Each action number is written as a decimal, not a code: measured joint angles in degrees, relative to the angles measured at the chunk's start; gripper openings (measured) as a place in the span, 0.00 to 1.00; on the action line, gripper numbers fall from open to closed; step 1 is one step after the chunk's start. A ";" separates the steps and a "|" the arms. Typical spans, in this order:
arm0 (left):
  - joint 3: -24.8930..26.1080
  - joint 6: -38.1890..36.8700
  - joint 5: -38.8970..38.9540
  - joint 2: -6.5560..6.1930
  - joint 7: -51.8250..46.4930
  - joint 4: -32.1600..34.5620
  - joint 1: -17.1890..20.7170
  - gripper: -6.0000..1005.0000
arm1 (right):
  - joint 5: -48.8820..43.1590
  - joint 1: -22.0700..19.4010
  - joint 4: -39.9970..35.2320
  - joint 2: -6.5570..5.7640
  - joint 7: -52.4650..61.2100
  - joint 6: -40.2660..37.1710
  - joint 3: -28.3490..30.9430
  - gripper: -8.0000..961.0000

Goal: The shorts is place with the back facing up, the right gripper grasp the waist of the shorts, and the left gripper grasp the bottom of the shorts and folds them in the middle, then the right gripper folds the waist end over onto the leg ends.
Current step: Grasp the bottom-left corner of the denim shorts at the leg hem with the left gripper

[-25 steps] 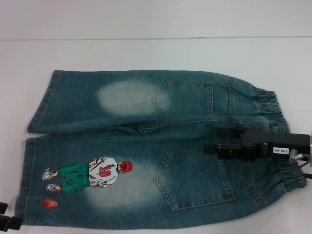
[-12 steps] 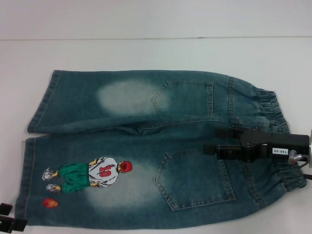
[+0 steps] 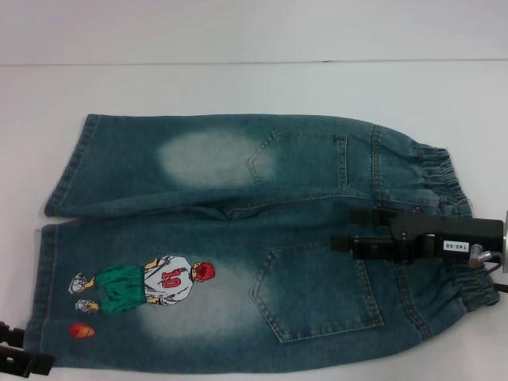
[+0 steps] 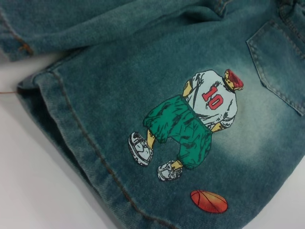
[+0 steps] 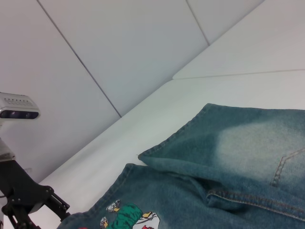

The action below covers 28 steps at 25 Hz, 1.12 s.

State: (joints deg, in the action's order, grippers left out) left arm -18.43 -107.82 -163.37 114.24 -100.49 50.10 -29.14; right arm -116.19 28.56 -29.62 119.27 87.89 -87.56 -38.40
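Observation:
The shorts [image 3: 238, 198] lie flat, back up, on the white table. Their elastic waist [image 3: 444, 178] is at the right and the two leg hems [image 3: 46, 278] are at the left. The basketball player print [image 3: 159, 282] is on the near leg. My right gripper [image 3: 355, 230] hovers over the waist end, pointing left above the near back pocket [image 3: 317, 290], fingers apart. My left gripper [image 3: 20, 349] is at the near-left corner beside the near hem, open and holding nothing. The left wrist view shows that hem [image 4: 71, 138] and the print [image 4: 200, 124] close up. My left gripper [image 5: 43, 202] also appears in the right wrist view.
The white table [image 3: 238, 87] stretches behind the shorts to a pale wall [image 3: 238, 28]. A small orange ball print [image 4: 208, 201] sits near the hem. Bare table [image 4: 38, 191] lies just outside the near leg hem.
My left gripper has crept in from the bottom-left corner toward the near leg hem. The right gripper and the shorts have not moved.

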 joint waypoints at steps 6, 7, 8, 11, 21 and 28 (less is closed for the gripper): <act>-0.38 -0.39 0.17 0.02 0.08 -0.09 -0.04 0.87 | 0.00 0.00 -0.06 0.00 0.00 0.02 0.00 0.96; -0.43 -0.46 0.17 0.02 0.09 -0.10 -0.04 0.87 | 0.00 0.00 -0.08 0.00 0.00 0.02 0.00 0.96; -0.50 -0.55 0.17 0.02 0.09 -0.09 -0.07 0.87 | 0.00 0.00 -0.09 0.00 0.00 0.02 0.00 0.96; -0.58 -0.96 0.26 0.02 0.16 -0.10 -0.19 0.87 | 0.00 0.00 -0.12 0.00 0.00 0.02 0.10 0.96; -0.55 -1.50 0.79 0.02 0.44 -0.89 -0.75 0.87 | 0.00 -0.07 -0.06 0.00 -0.07 0.02 0.28 0.96; -0.55 0.00 1.08 0.50 0.43 -1.24 -0.85 0.87 | 0.00 -0.09 0.00 0.00 -0.09 0.01 0.43 0.96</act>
State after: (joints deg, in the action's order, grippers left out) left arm -18.98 -107.82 -162.28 114.73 -100.06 48.86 -30.00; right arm -116.19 28.48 -29.62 119.27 87.80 -87.54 -37.98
